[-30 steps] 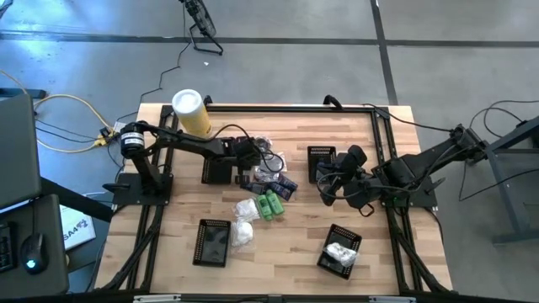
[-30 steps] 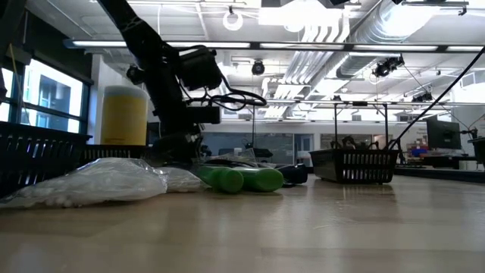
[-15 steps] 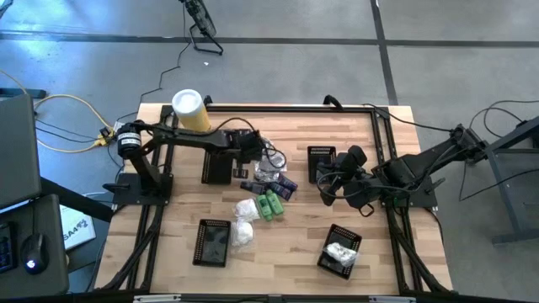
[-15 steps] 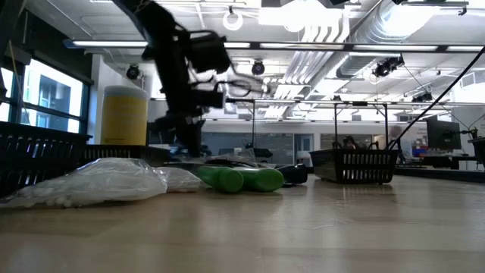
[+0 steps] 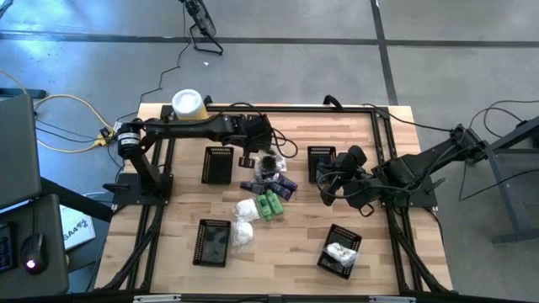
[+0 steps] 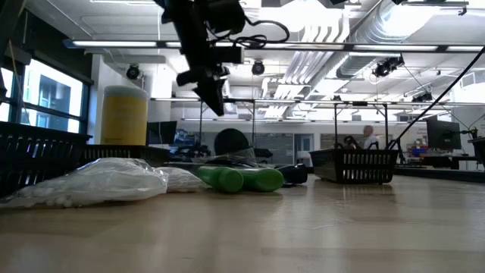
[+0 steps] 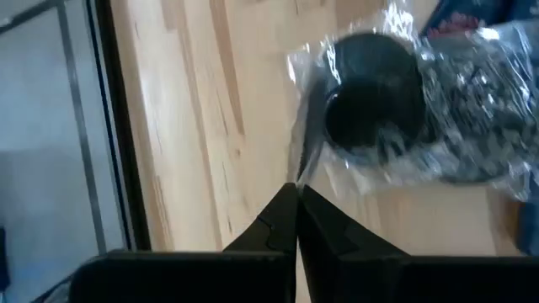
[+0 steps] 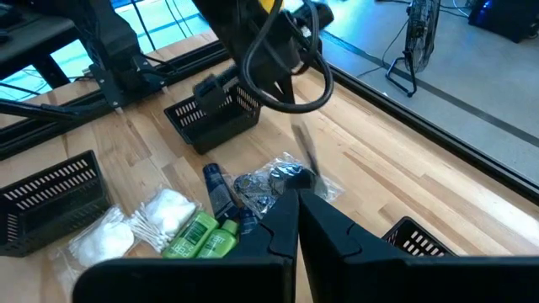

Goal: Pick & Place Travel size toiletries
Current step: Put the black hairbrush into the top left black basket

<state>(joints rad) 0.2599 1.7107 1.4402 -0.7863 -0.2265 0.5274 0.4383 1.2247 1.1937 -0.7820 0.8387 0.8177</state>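
A: Where do the toiletries lie on the worktop (image 5: pixel 337 126)?

B: In a loose heap at its middle: two green bottles (image 5: pixel 271 204) side by side, dark blue tubes (image 5: pixel 282 187) just beside them, white packets (image 5: pixel 244 210) toward the near edge. A silvery-clear packet (image 7: pixel 396 101) lies at the far side of the heap, under the left gripper (image 5: pixel 250 160), whose fingers are pressed shut with the thin edge of a bagged black item between them.

A: And the right gripper (image 5: pixel 327 192)?

B: It hangs closed and empty beside the heap, near one black mesh basket (image 5: pixel 320 160).

A: What else crowds the scene?

B: Three more baskets: one (image 5: pixel 217 164) by the left arm, one (image 5: pixel 212 242) at the near left, one (image 5: pixel 340 251) at the near right holding a white packet. A yellow canister (image 5: pixel 189 108) stands at the far left corner, behind the arm.
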